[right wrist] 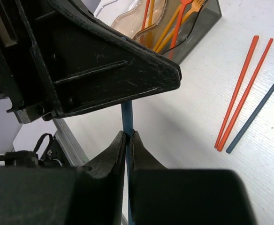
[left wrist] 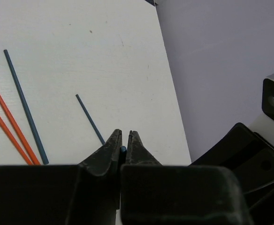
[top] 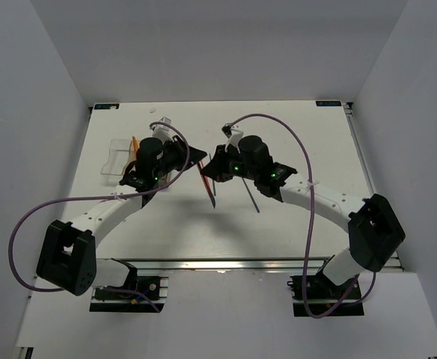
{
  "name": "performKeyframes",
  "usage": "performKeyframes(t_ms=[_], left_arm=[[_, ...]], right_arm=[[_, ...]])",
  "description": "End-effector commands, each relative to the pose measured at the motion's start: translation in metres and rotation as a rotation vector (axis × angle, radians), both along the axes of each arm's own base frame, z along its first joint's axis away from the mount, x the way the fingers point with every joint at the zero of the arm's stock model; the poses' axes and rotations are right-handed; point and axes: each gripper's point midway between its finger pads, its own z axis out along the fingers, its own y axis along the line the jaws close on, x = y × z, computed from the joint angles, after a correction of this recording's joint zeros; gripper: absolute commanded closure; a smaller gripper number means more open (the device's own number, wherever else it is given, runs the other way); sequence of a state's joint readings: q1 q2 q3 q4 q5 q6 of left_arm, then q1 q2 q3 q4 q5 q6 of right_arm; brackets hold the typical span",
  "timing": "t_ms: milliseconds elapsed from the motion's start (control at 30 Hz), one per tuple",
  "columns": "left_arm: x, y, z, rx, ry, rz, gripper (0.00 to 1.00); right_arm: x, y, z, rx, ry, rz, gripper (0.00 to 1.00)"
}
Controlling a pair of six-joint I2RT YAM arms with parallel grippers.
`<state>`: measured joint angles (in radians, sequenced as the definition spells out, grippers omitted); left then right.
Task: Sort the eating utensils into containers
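The blue stick runs straight between both hands above the table. The right hand pinches it partway along and the left hand pinches one end. The containers lie beyond the left hand, which looks nearer them.

Two orange sticks lay flat side by side, a dark blue stick just beside them. A thin blue stick stood pinched in the right gripper. Orange forks leaned inside the translucent bins.
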<state>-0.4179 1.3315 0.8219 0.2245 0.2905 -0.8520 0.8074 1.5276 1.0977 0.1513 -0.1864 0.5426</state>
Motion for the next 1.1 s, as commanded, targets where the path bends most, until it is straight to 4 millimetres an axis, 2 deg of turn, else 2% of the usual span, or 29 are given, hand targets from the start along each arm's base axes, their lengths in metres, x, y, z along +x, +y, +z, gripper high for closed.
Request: performKeyframes(t_ms=[0, 33, 100, 133, 167, 200, 233, 267, 300, 333, 367, 400, 433, 467, 500, 533, 633, 733, 800, 933, 1000, 1067], left_arm=[[-0.005, -0.007, 0.031, -0.032, -0.075, -0.046, 0.96], [-0.005, -0.004, 0.025, -0.001, -0.056, -0.032, 1.00], [0.002, 0.007, 0.018, 0.112, -0.069, -0.001, 1.00], [0.012, 0.025, 0.019, 0.214, -0.039, 0.078, 1.00], [0.019, 0.038, 0.021, 0.290, -0.037, 0.123, 1.00], [0.028, 0.054, 0.013, 0.422, -0.042, 0.148, 1.00], [0.037, 0.078, 0.024, 0.519, -0.019, 0.219, 1.00], [0.048, 0.108, 0.026, 0.632, -0.007, 0.337, 1.00], [0.058, 0.127, 0.015, 0.772, 0.015, 0.358, 1.00], [0.065, 0.153, 0.028, 0.857, 0.035, 0.427, 1.00], [0.071, 0.184, 0.032, 0.969, 0.060, 0.546, 1.00], [0.079, 0.207, 0.021, 1.071, 0.103, 0.567, 1.00], [0.088, 0.217, 0.030, 1.091, 0.097, 0.599, 1.00], [0.095, 0.226, 0.031, 1.102, 0.098, 0.615, 1.00], [0.102, 0.234, 0.031, 1.110, 0.096, 0.627, 1.00], [0.116, 0.250, 0.028, 1.106, 0.100, 0.661, 1.00], [0.144, 0.263, 0.038, 1.073, 0.032, 0.694, 1.00], [0.166, 0.263, 0.033, 1.038, -0.008, 0.681, 1.00], [0.176, 0.265, 0.022, 1.016, -0.012, 0.677, 1.00], [0.181, 0.272, -0.002, 1.000, -0.005, 0.687, 1.00], [0.182, 0.275, -0.006, 0.979, -0.025, 0.702, 1.00], [0.176, 0.280, -0.025, 0.983, 0.000, 0.703, 0.97]], right_arm=[[0.021, 0.005, 0.023, 0.035, -0.044, -0.070, 0.94], [0.021, 0.005, 0.024, 0.037, -0.048, -0.069, 0.69], [0.022, -0.001, 0.028, 0.033, -0.062, -0.097, 0.30], [0.026, -0.012, 0.021, -0.002, -0.059, -0.144, 0.11], [0.030, -0.020, 0.019, -0.019, -0.064, -0.170, 0.11], [0.031, -0.031, 0.026, -0.023, -0.084, -0.192, 0.11], [0.036, -0.044, 0.019, -0.054, -0.086, -0.242, 0.11], [0.041, -0.058, 0.013, -0.086, -0.075, -0.278, 0.11], [0.041, -0.068, 0.018, -0.090, -0.090, -0.297, 0.11], [0.043, -0.077, 0.016, -0.116, -0.107, -0.318, 0.11], [0.045, -0.089, 0.015, -0.125, -0.115, -0.340, 0.11], [0.045, -0.095, 0.013, -0.137, -0.119, -0.348, 0.11], [0.045, -0.101, 0.012, -0.150, -0.129, -0.355, 0.11], [0.046, -0.108, 0.014, -0.151, -0.138, -0.366, 0.11], [0.044, -0.112, 0.008, -0.166, -0.133, -0.367, 0.11], [0.044, -0.116, 0.007, -0.176, -0.142, -0.365, 0.11], [0.041, -0.125, 0.000, -0.194, -0.146, -0.369, 0.11], [0.037, -0.130, -0.006, -0.214, -0.155, -0.356, 0.11], [0.038, -0.133, -0.009, -0.222, -0.158, -0.359, 0.11], [0.037, -0.133, -0.013, -0.224, -0.158, -0.349, 0.11], [0.039, -0.133, -0.014, -0.224, -0.164, -0.351, 0.11], [0.040, -0.133, -0.018, -0.230, -0.163, -0.351, 0.11]])
